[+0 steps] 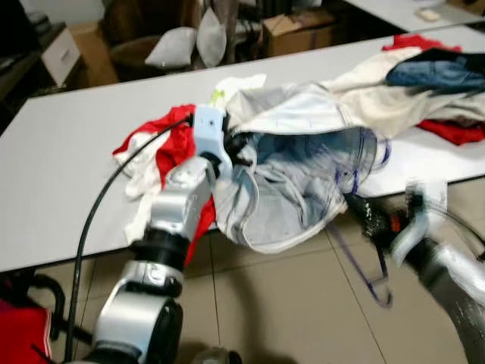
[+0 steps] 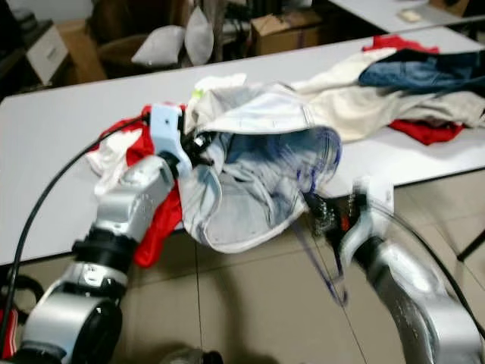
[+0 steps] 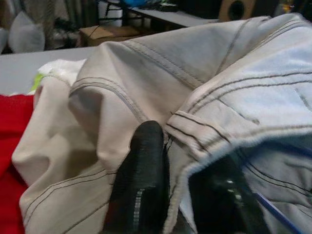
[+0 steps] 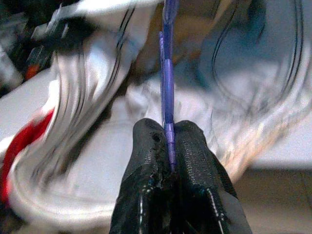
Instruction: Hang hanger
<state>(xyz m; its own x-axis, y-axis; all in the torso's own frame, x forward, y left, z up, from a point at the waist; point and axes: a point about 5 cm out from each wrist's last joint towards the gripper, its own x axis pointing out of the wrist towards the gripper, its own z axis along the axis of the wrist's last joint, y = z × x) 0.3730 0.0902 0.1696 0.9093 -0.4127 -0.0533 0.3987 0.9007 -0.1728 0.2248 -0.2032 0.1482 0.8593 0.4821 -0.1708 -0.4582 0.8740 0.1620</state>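
Note:
A pale denim garment (image 1: 303, 178) hangs half off the front edge of the white table (image 1: 68, 159), its waist held open. My left gripper (image 3: 178, 148) is shut on the waistband, one black finger (image 3: 141, 165) outside the fabric and the other inside; in the left eye view this left gripper (image 1: 233, 148) is at the garment's left side. A thin purple hanger (image 1: 362, 262) runs from inside the garment down toward the floor. My right gripper (image 4: 169, 127) is shut on the hanger's purple bar (image 4: 167, 73), just below the garment's right edge; the arm is blurred.
Red cloth (image 1: 176, 144) lies under my left arm on the table. A pile of cream, blue and red clothes (image 1: 424, 83) covers the table's right end. Cardboard boxes (image 1: 299, 30) and cushions stand behind the table. Tiled floor (image 1: 288, 318) lies below.

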